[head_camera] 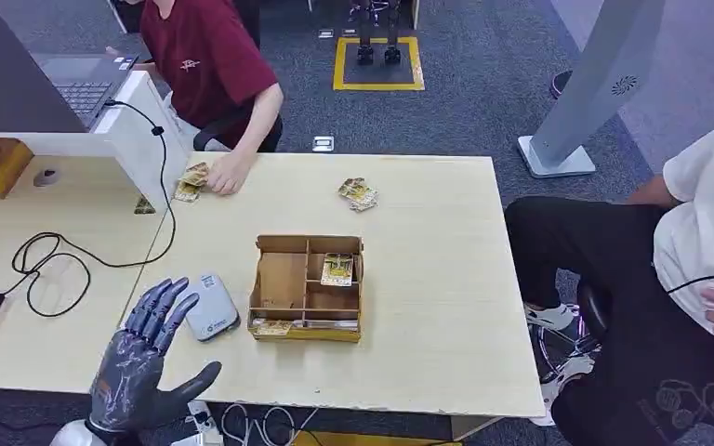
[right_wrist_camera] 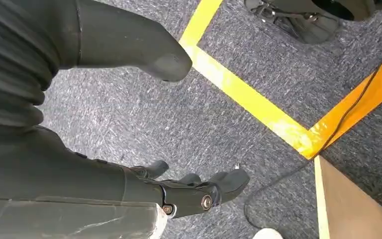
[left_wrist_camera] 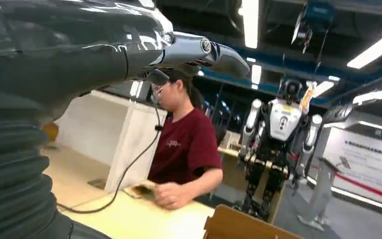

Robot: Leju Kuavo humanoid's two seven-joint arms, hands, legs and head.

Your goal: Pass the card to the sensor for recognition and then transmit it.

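Note:
My left hand (head_camera: 145, 358) hovers over the table's near left edge, fingers spread and palm empty, just left of the grey card sensor (head_camera: 212, 307). The brown cardboard divider box (head_camera: 306, 286) stands to the right of the sensor; a yellow card (head_camera: 337, 268) lies in its upper right compartment and more cards (head_camera: 272, 327) sit in its front slot. In the left wrist view my left hand (left_wrist_camera: 104, 55) has fingers stretched out, holding nothing. My right hand (right_wrist_camera: 129, 124) hangs over the grey carpet, thumb and fingers apart and empty.
A person in a red shirt (head_camera: 206, 65) sits at the far side with a hand on a card stack (head_camera: 191, 181). More cards (head_camera: 358, 193) lie at the table's far middle. A person in white (head_camera: 707, 232) sits at the right. A black cable (head_camera: 56, 255) loops at the left.

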